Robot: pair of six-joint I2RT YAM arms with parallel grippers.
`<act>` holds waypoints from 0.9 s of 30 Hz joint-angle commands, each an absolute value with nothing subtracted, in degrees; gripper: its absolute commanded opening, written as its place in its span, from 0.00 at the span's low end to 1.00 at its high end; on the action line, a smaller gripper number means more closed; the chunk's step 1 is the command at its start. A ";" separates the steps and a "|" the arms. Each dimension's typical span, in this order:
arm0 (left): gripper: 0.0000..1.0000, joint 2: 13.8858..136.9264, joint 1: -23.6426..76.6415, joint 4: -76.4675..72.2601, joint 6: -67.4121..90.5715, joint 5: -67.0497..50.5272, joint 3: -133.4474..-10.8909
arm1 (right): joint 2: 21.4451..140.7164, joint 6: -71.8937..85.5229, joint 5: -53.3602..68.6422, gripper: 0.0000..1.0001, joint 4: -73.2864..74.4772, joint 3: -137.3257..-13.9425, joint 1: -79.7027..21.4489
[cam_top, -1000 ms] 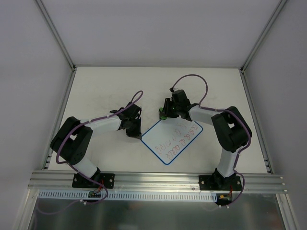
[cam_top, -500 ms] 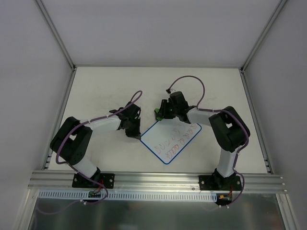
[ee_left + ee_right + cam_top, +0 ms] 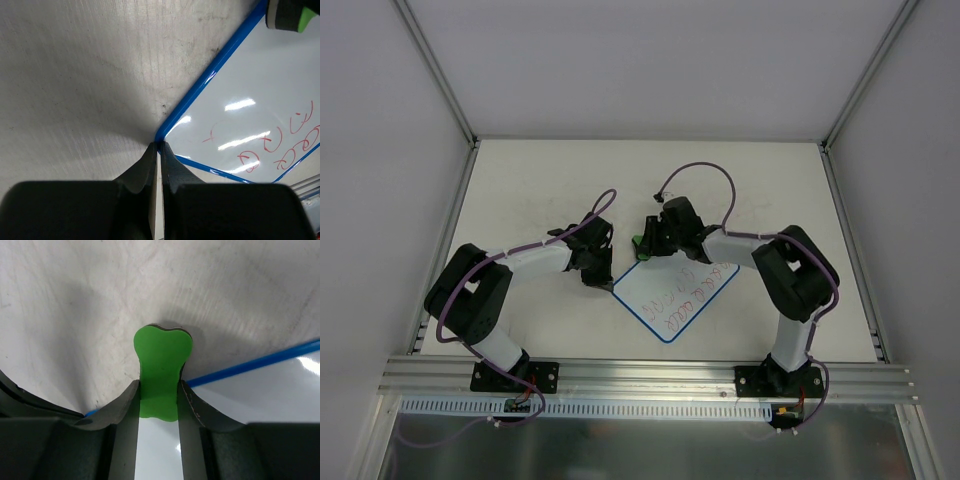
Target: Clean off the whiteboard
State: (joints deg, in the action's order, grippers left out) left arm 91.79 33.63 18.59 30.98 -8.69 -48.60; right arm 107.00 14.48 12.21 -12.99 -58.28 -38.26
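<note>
left gripper (image 3: 159,146) clenched at whiteboard (image 3: 240,75) corner; right gripper (image 3: 158,386) grasping eraser (image 3: 161,352) over its rim

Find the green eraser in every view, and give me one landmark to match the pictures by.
Top external: the green eraser sits near the picture's middle, in the right hand, on the upper-left edge of the whiteboard.
Left wrist: top right corner of the picture, beside the board's edge.
Right wrist: dead centre, clamped between the right hand's fingers.
Shared landmark: the whiteboard's blue rim.
</note>
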 commanded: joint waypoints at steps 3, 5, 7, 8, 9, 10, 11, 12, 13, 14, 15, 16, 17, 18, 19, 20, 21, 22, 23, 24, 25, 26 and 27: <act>0.00 92.81 33.05 23.91 29.53 -4.92 -46.84 | 100.64 10.46 5.89 0.00 1.74 -57.83 -39.90; 0.00 92.90 32.96 23.82 29.53 -4.92 -47.02 | 98.44 8.80 4.67 0.00 6.82 -58.01 -40.43; 0.00 92.90 32.96 23.82 29.62 -4.92 -47.28 | 97.48 6.95 3.43 0.00 10.00 -58.71 -41.74; 0.00 92.90 32.87 23.82 29.62 -4.83 -47.29 | 96.86 5.29 2.73 0.00 13.06 -58.97 -42.18; 0.00 93.16 32.87 23.82 29.62 -4.75 -47.37 | 96.77 4.06 2.38 0.00 14.57 -59.50 -43.49; 0.00 93.16 32.96 23.82 29.62 -4.75 -47.55 | 96.85 3.00 1.24 0.00 16.16 -60.02 -44.38; 0.00 93.16 32.87 23.82 29.71 -4.75 -47.64 | 97.20 1.07 0.45 0.00 18.70 -61.16 -45.95; 0.00 93.16 32.87 23.82 29.79 -4.83 -47.72 | 97.47 0.45 0.35 0.00 19.59 -61.61 -46.84; 0.00 93.16 32.87 23.82 29.88 -4.83 -47.81 | 97.73 0.18 -2.17 0.00 20.03 -61.96 -47.72; 0.00 93.08 32.87 23.82 29.97 -4.83 -47.81 | 98.34 -1.65 -2.72 0.00 20.65 -62.40 -49.03; 0.00 93.08 32.78 23.82 30.06 -4.83 -47.90 | 98.70 -1.93 -2.72 0.00 20.65 -62.49 -49.65; 0.00 92.99 32.78 23.82 30.15 -4.75 -47.99 | 99.05 -2.11 -3.68 0.00 20.74 -62.66 -50.18; 0.00 92.81 32.78 23.82 30.23 -4.83 -47.99 | 99.49 -2.20 -4.13 0.00 20.74 -62.84 -50.71; 0.00 92.73 32.78 23.82 30.41 -5.01 -47.99 | 100.10 -2.20 -4.39 0.00 20.83 -63.19 -51.41; 0.00 92.64 32.78 23.82 30.50 -5.27 -47.99 | 100.46 -2.11 -4.48 0.00 20.74 -63.28 -51.76; 0.00 92.64 32.78 23.82 30.59 -5.36 -47.99 | 100.63 -2.02 -4.57 0.02 20.74 -63.46 -51.94; 0.00 92.46 32.78 23.82 30.67 -5.45 -47.99 | 100.72 -1.93 -4.74 0.06 20.83 -63.46 -52.47; 0.00 92.37 32.78 23.82 30.67 -5.54 -47.99 | 100.20 -1.93 -5.09 0.13 20.66 -63.28 -52.56; 0.00 92.29 32.78 23.82 30.67 -5.54 -47.90 | 99.85 -1.93 -5.36 0.16 20.74 -63.11 -52.65; 0.00 92.02 32.78 23.82 30.67 -5.45 -47.81 | 99.41 -1.76 -5.62 0.19 20.66 -62.93 -52.99; 0.00 91.85 32.78 23.82 30.67 -5.45 -47.81 | 98.19 -1.67 -6.32 0.24 20.57 -62.23 -53.17; 0.00 91.76 32.78 23.82 30.67 -5.45 -47.64 | 97.56 -1.41 -6.42 0.28 20.04 -61.79 -53.26; 0.00 91.41 32.78 23.82 30.67 -5.36 -47.72 | 96.86 -1.23 -6.68 0.33 19.69 -61.27 -53.35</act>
